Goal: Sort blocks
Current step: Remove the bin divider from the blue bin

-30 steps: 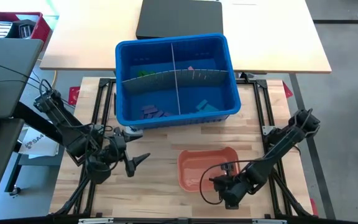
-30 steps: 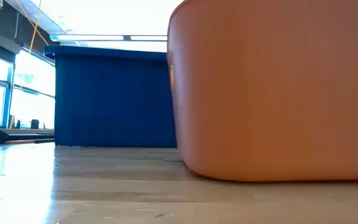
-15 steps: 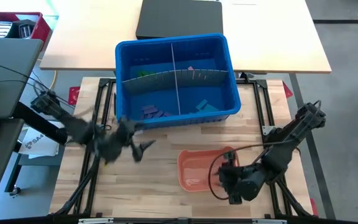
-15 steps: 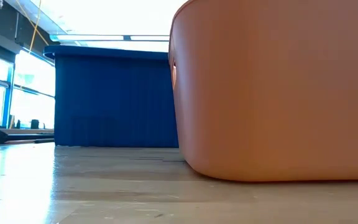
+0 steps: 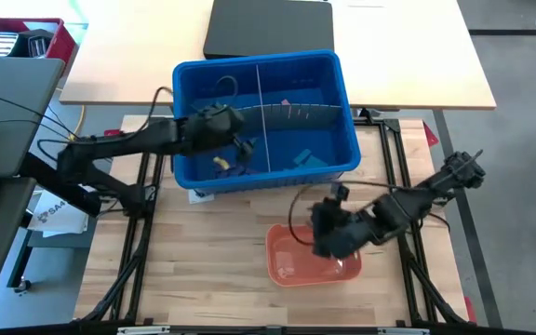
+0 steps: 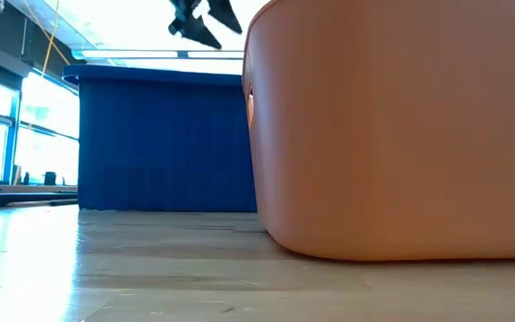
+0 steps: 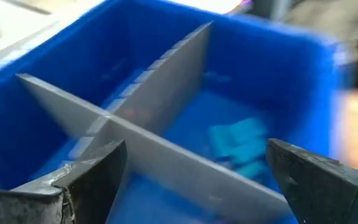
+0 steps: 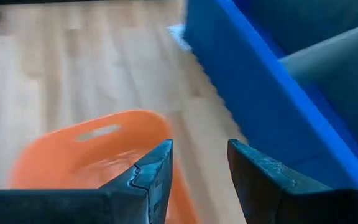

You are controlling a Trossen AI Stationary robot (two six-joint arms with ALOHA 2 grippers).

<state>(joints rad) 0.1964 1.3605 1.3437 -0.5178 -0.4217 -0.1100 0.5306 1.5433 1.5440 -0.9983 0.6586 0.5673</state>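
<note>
A second ago both arms were over the table; now the left gripper [image 5: 242, 147] has swung across over the blue bin [image 5: 347, 102] at twelve o'clock, fingers spread wide and empty above the blocks [image 5: 310, 159] lying in its compartments. The right gripper [image 5: 322, 234], fingers partly apart and holding nothing, has risen over the orange tray [image 5: 282, 270] at six o'clock. The left arm looks ready to reach in for a pick.

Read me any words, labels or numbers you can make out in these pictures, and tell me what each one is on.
"SA": only these letters show on a white sheet lying below the table's left edge; the rest is hidden behind the left arm's frame.
Nothing readable on the blue bin, the orange tray or the blocks.
</note>
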